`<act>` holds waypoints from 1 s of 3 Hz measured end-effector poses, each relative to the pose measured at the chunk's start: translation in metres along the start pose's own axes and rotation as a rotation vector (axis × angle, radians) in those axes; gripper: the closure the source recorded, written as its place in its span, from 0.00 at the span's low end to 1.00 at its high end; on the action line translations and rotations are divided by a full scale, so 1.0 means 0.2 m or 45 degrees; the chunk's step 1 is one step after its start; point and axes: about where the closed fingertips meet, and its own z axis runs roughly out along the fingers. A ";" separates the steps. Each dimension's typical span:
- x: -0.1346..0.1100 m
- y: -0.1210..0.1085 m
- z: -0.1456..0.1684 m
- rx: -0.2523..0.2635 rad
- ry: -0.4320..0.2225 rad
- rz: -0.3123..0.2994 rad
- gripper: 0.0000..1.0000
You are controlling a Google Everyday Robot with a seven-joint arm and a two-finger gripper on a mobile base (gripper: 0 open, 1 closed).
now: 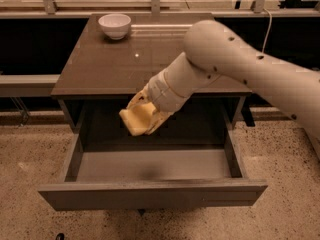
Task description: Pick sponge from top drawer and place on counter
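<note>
The top drawer (150, 191) is pulled wide open below the counter (105, 64); the part of its grey floor that shows holds nothing. My gripper (142, 115) hangs above the back of the drawer, just under the counter's front edge, at the end of the white arm that comes in from the right. Its yellowish fingers are shut on the pale-yellow sponge (134, 120), which is held in the air, tilted, clear of the drawer floor.
A white bowl (115, 25) stands at the counter's back left corner. The drawer's front panel (150, 196) juts out over the speckled floor (25, 164). A railing and a dark gap run behind the cabinet.
</note>
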 end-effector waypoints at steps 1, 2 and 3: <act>0.12 -0.14 -0.22 -0.016 0.077 0.118 1.00; 0.39 -0.29 -0.24 -0.186 0.156 0.403 1.00; 0.57 -0.32 -0.02 -0.395 0.175 0.666 1.00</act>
